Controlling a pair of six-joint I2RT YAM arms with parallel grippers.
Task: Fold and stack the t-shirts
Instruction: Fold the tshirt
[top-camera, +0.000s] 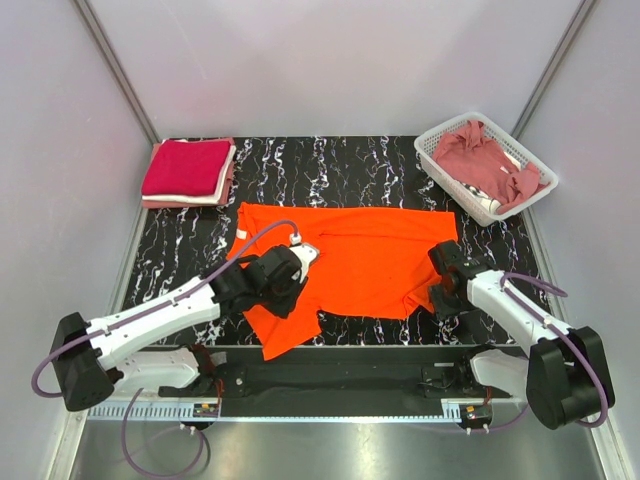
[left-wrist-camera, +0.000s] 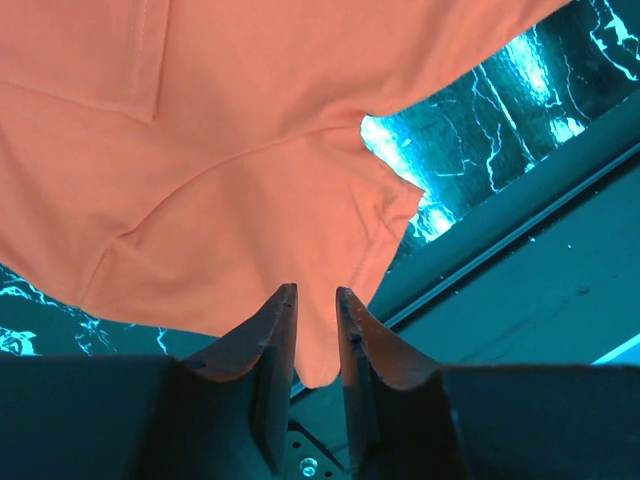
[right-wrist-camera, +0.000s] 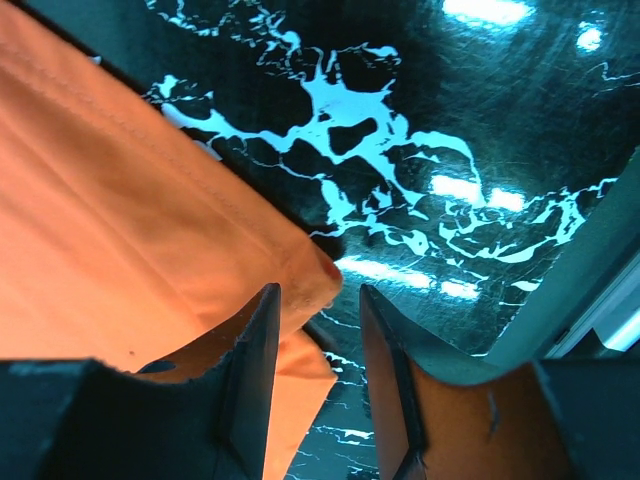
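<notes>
The orange t-shirt (top-camera: 350, 265) lies spread mid-frame on the table (top-camera: 380, 175). The left fingers (left-wrist-camera: 270, 340) stand narrowly apart in the air above its sleeve, with nothing between them. The right fingers (right-wrist-camera: 250, 370) gape at its lower-right corner.

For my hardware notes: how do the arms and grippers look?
The left arm and right arm have white shells with black joints and bases. A purple cable loops along each. The gripper fingers are dark wedges tapering to the tips.
</notes>
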